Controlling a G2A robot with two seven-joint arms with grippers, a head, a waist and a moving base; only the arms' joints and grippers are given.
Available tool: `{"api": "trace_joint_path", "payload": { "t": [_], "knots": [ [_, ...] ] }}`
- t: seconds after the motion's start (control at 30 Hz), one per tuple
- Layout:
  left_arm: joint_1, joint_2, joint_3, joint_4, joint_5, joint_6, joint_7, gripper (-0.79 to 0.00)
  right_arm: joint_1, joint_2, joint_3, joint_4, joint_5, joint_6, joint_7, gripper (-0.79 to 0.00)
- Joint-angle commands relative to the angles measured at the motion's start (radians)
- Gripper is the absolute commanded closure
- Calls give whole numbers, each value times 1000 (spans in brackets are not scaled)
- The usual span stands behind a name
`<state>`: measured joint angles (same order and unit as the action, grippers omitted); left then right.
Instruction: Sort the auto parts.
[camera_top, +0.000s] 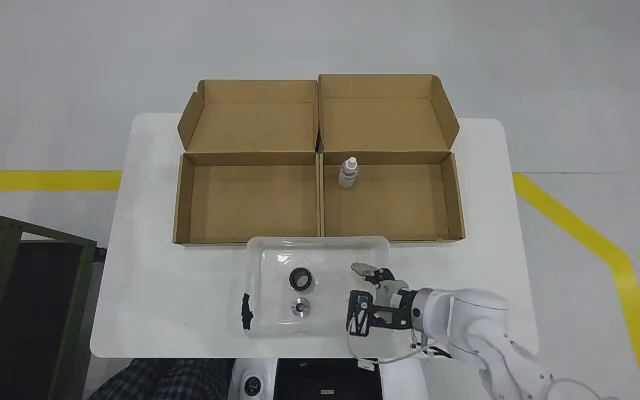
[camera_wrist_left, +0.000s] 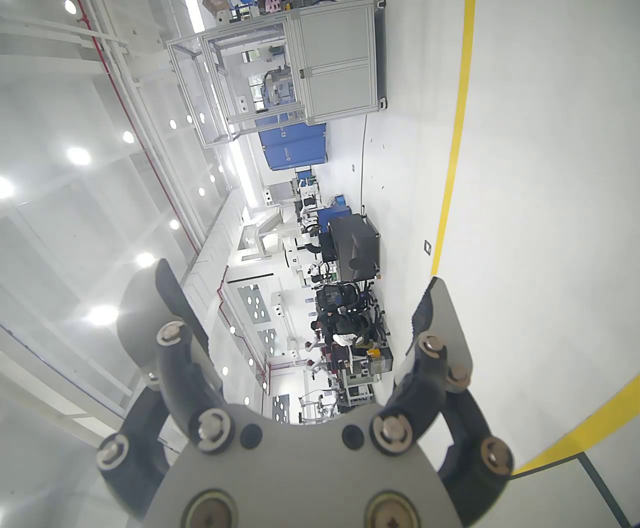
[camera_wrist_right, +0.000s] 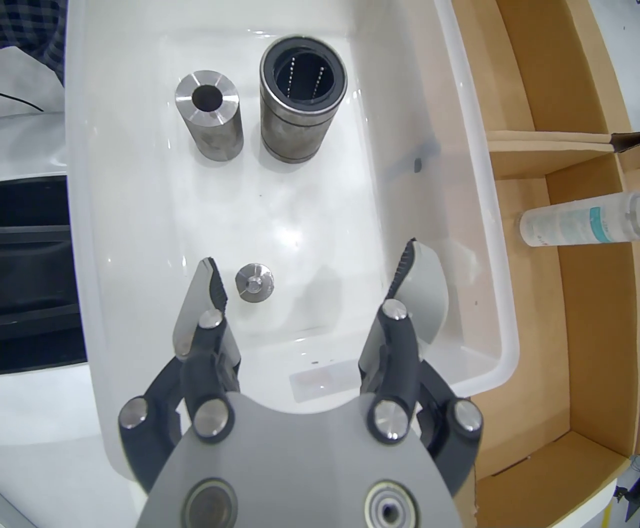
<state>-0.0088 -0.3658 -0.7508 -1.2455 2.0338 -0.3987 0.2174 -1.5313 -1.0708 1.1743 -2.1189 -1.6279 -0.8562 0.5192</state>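
Note:
A clear plastic bin (camera_top: 262, 247) stands at the table's front middle. Upright in it are a black-rimmed linear bearing (camera_wrist_right: 301, 100) (camera_top: 300, 277) and a steel sleeve (camera_wrist_right: 210, 121) (camera_top: 299, 307). A small round metal part (camera_wrist_right: 255, 283) lies on the bin floor. My right gripper (camera_wrist_right: 310, 272) (camera_top: 360, 288) hangs open above the bin's right end, with nothing between the jaws. A white bottle (camera_top: 347, 172) (camera_wrist_right: 575, 225) stands in the right cardboard box (camera_top: 440, 215). My left gripper (camera_wrist_left: 297, 287) is open, empty, and faces the room.
Two open cardboard boxes sit side by side behind the bin, and the left box (camera_top: 185, 215) holds nothing. Their lids stand up at the back. A small black piece (camera_top: 246, 310) is at the bin's left end. Bare white table (camera_top: 150, 250) lies on both sides.

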Motion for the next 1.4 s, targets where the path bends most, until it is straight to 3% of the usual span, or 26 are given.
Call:
{"api": "trace_joint_path", "payload": {
  "t": [0.0, 0.4, 0.83, 0.97, 1.1, 1.37],
  "knots": [
    [0, 0, 0, 0, 0, 0, 0, -785, 1, 1, -4, -2, -8, -2, 8, -459],
    [0, 0, 0, 0, 0, 0, 0, -785, 7, 6, -44, -22, -55, -17, 71, -456],
    [0, 0, 0, 0, 0, 0, 0, -785, 49, 1, -108, 11, -54, -10, 125, -363],
    [0, 0, 0, 0, 0, 0, 0, -785, 59, 0, -125, 20, -49, -13, 138, -271],
    [0, 0, 0, 0, 0, 0, 0, -785, 67, -1, -138, 26, -45, -14, 147, -12],
    [0, 0, 0, 0, 0, 0, 0, -785, 63, 3, -139, -4, -27, -11, 123, 0]
  ]
}}
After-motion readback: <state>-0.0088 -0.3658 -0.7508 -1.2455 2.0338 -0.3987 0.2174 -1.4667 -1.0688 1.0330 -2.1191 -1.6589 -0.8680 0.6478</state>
